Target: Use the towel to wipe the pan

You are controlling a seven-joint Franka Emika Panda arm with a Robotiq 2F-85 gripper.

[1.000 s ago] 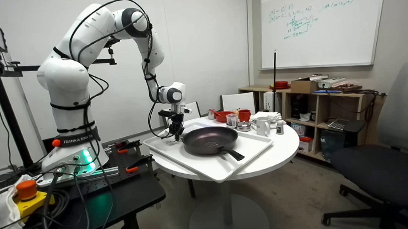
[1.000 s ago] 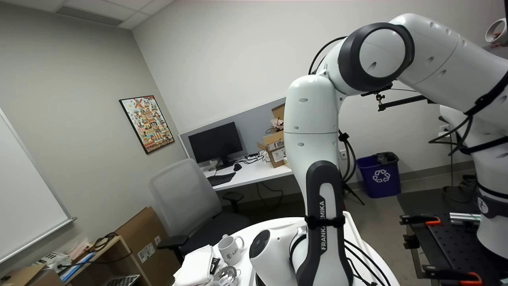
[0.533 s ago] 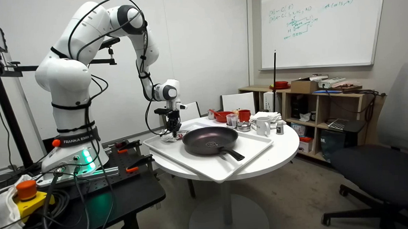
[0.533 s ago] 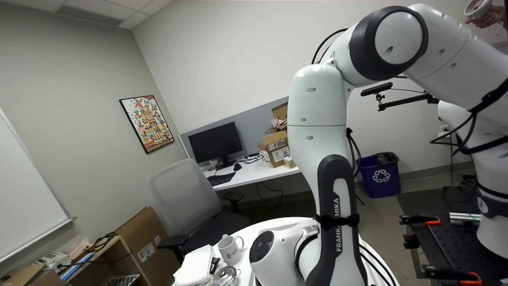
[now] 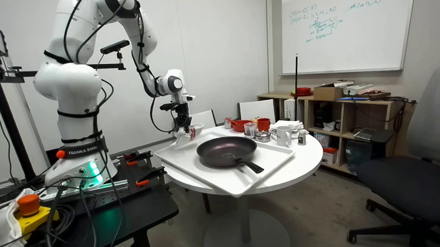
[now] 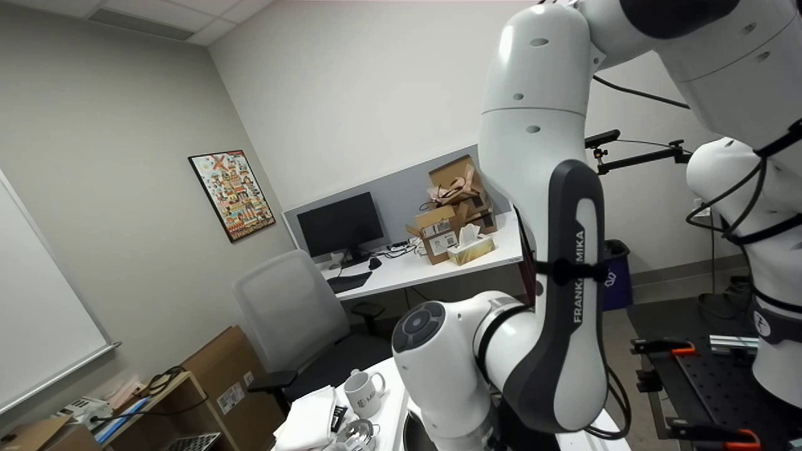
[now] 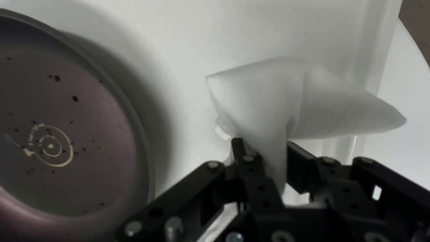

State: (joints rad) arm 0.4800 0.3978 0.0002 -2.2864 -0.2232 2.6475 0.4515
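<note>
The black pan (image 5: 226,151) sits on the white tray (image 5: 222,181) with its handle (image 5: 252,166) toward the tray's near right edge. In the wrist view the pan (image 7: 100,134) is at the left, with dark specks inside. My gripper (image 5: 185,129) is beside the pan, on the robot-base side, above the tray. It is shut on the white towel (image 5: 183,137), which has red stripes and hangs from the fingers. In the wrist view the towel (image 7: 268,97) is bunched between the fingertips of my gripper (image 7: 263,146) and spreads out beyond them. The arm hides the gripper in an exterior view.
Behind the tray on the round table (image 5: 310,153) stand a white mug (image 5: 283,136), a small jar (image 5: 301,138), a metal tin (image 5: 262,137), a clear cup (image 5: 250,129), a red bowl (image 5: 240,127), a red mug (image 5: 264,124) and folded white cloths (image 6: 307,421).
My gripper has moved up. The towel has risen with it from the tray. The pan has not moved.
</note>
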